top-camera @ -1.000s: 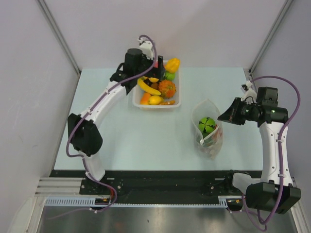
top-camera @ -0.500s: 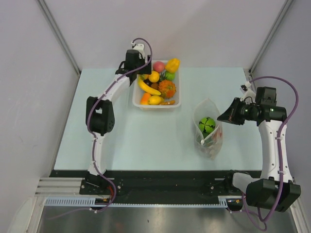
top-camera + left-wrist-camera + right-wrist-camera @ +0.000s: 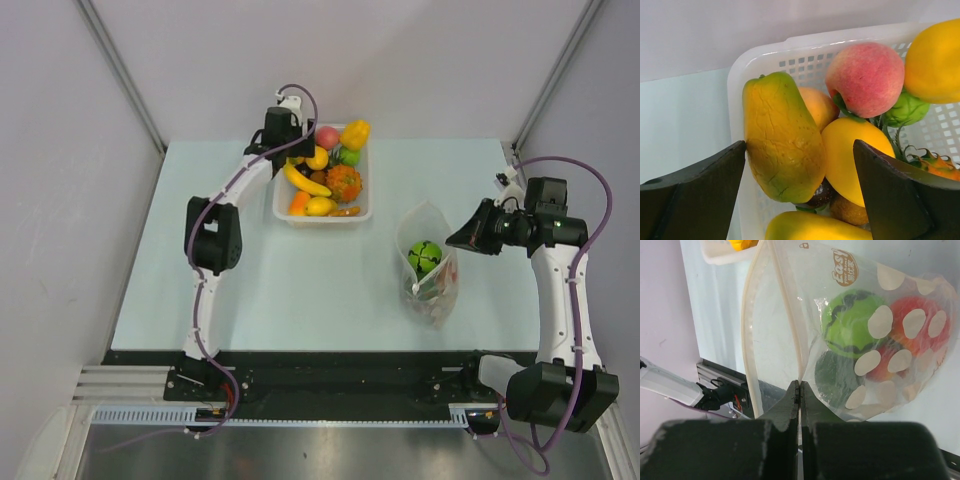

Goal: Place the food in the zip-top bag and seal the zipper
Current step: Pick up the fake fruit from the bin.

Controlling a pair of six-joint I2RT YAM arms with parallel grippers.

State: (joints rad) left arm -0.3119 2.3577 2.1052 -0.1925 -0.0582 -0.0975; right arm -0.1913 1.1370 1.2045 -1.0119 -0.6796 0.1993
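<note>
Robot lab cell — bare grey panel walls (image 3: 400,60), metal corner posts (image 3: 118,70), pale table (image 3: 300,290), black mounting rail (image 3: 340,375).

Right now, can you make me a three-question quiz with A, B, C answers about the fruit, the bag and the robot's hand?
1. What colour is the basket holding the loose fruit?
A white
B blue
C black

2. Where is the green striped fruit?
A in the basket
B inside the zip-top bag
C under the basket

3. What is the right gripper doing?
A standing wide open
B pinched shut on the bag's mouth edge
C hidden from every view

Answers:
1 A, because its rim and slotted walls are white.
2 B, because the fruit shows through the clear plastic, apart from the basket.
3 B, because the right wrist view shows its two fingers pressed together with the bag's edge between them.
</note>
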